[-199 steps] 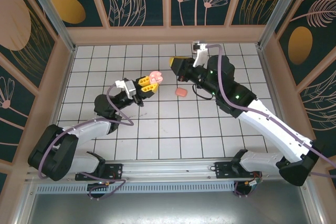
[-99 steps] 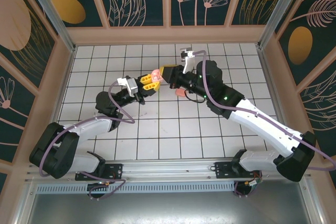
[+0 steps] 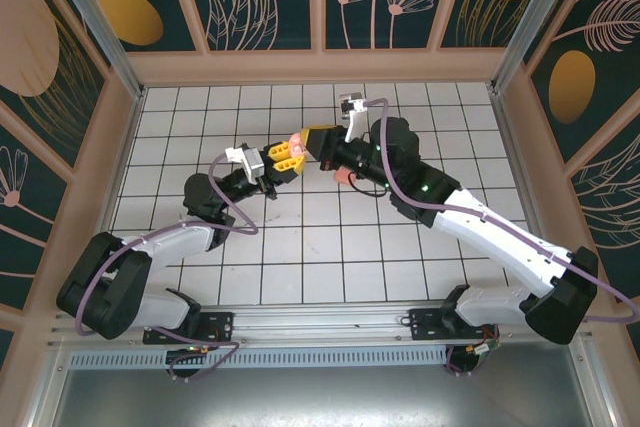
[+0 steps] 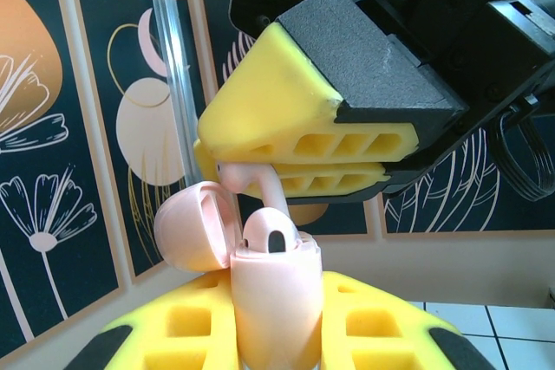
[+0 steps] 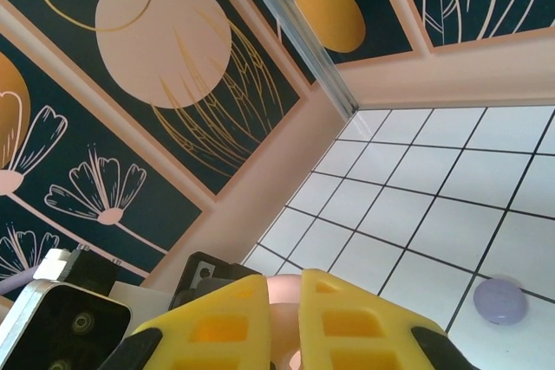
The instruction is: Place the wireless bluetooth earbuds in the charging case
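Note:
My left gripper [image 3: 287, 154] is shut on the pale pink charging case [image 4: 276, 301] and holds it upright, with its lid [image 4: 195, 227] swung open to the left. One pale pink earbud [image 4: 270, 233] sits in the case's mouth. Just above it, a second pale pink earbud [image 4: 258, 181] hangs stem down, pinched between the yellow fingers [image 4: 286, 140] of my right gripper [image 3: 314, 138]. Its tip is at the case opening behind the seated bud. In the right wrist view, my right gripper [image 5: 290, 301] has the pale pink piece between its pads.
A coral-pink rounded piece [image 3: 345, 177] lies on the white tiled floor [image 3: 330, 247], partly under my right arm. A small lilac rounded piece [image 5: 499, 301] rests on the tiles in the right wrist view. Patterned walls enclose the table.
My right gripper has swung left with the earbud until it met the open case. My left gripper has kept the case at about the same height.

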Controlling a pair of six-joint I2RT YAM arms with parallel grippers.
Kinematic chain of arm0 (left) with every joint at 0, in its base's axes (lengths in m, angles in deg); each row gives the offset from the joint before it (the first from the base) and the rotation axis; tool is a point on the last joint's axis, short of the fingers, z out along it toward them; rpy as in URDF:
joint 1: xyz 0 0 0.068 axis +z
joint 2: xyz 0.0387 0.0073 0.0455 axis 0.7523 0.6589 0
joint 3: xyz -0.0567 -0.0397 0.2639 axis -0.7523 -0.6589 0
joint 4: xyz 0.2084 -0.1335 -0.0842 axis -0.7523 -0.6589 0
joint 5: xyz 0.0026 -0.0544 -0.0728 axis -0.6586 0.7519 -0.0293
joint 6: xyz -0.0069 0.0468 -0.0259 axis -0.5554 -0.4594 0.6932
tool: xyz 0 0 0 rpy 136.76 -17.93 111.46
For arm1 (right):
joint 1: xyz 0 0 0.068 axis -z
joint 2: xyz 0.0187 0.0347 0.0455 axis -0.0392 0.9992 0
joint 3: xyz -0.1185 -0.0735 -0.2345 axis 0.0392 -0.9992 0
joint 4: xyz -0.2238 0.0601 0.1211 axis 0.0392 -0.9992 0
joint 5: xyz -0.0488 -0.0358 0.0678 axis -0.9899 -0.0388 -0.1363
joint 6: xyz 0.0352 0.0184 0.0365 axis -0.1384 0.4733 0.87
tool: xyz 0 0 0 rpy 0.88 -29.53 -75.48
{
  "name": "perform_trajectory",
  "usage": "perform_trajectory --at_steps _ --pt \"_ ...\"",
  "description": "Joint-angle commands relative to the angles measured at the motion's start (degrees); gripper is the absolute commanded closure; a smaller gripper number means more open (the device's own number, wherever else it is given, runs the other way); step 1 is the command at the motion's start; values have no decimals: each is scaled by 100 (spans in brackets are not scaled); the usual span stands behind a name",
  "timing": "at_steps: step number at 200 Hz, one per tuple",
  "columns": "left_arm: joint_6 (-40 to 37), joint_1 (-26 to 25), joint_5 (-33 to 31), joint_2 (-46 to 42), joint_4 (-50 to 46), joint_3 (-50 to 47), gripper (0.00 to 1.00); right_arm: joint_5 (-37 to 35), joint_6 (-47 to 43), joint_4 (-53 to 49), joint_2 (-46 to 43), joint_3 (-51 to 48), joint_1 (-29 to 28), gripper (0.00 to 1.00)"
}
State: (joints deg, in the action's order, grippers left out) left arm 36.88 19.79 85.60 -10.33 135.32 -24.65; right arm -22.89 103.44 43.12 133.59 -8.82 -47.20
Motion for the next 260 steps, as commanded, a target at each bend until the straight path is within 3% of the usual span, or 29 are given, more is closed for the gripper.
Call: perform_trajectory --at_steps 1,111,194,260 --pt "64 -45 7 -8 415 134 100 -92 -24 -19 45 -238 -125 88" --pt "349 -49 -178 -16 797 148 100 -1230 -788 -153 100 -710 -715 87" --pt "357 -71 -278 1 744 110 100 -1350 -580 -107 65 -631 -706 76" --pt "344 -104 -302 19 717 92 100 -1366 -499 -279 175 -321 -640 57"
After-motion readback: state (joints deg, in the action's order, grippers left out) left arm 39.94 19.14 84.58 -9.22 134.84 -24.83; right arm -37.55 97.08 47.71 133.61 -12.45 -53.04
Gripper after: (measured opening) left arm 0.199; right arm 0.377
